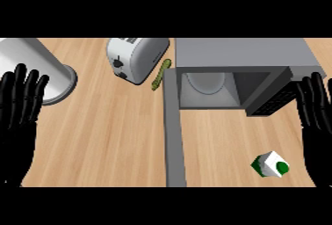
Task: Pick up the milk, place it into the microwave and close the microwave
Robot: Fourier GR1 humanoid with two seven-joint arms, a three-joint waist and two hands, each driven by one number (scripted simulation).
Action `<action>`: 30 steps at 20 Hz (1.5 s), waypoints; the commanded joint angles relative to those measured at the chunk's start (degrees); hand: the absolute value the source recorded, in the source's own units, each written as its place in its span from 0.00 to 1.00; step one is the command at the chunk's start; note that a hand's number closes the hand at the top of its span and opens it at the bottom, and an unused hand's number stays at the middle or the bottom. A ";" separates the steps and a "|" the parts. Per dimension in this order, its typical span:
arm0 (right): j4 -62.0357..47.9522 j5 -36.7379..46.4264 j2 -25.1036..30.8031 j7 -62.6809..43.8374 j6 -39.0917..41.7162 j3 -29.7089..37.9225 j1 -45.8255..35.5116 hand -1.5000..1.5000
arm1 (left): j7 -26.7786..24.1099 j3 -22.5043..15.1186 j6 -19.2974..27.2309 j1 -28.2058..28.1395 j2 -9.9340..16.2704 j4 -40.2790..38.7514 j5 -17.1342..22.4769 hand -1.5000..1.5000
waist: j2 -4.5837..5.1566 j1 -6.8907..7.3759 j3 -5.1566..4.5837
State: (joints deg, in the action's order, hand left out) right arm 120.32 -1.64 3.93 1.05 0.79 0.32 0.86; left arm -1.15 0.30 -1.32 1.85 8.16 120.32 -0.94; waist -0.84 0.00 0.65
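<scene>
Right now I judge nothing has begun: the small white-and-green milk carton (270, 165) stands untouched on the pale wooden counter (103, 140), nearest me, just inside my black right hand (316, 118). That hand rests at the view's right edge, fingers straight and spread upward, holding nothing; my black left hand (19, 105) rests likewise at the left edge. Next, I reckon the right hand must drop beside the carton and curl round it, then carry it up into the grey open microwave (243, 74), whose long grey door (172, 132) swings out toward me. Farther off sit a silver toaster (134, 58), a thin green vegetable (160, 74) I cannot identify, and a grey cylinder (39, 66) cut off by the edge.
</scene>
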 commanded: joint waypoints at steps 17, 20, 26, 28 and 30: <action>1.90 -30.59 17.04 10.13 38.86 17.95 23.78 0.00 | 8.20 13.69 -12.27 -19.27 1.35 11.61 30.04 0.00 | 0.59 0.23 -0.65; -2.03 -25.41 14.15 14.64 42.74 20.30 26.36 0.00 | 11.97 18.44 -12.62 -17.52 4.07 11.19 36.02 0.00 | 0.61 -0.07 -0.62; -3.09 -20.17 10.91 9.61 37.73 16.97 19.34 0.00 | 11.74 21.80 -16.30 -25.11 1.10 16.94 38.84 0.00 | 0.70 0.61 -0.67; -12.94 -18.44 13.44 12.43 39.80 20.33 16.47 0.00 | 12.52 26.02 -17.68 -24.94 4.12 15.51 43.68 0.00 | 0.71 1.15 -0.64; -13.42 -13.82 11.31 13.64 38.21 19.50 15.04 0.00 | 11.88 24.63 -18.43 -27.40 1.39 18.16 42.31 0.00 | 0.70 1.00 -0.64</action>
State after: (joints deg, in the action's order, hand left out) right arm 110.96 -20.01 16.59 14.49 40.82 19.99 19.28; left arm 10.18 21.81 -17.39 -21.71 9.94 133.08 34.34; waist -0.16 0.70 0.02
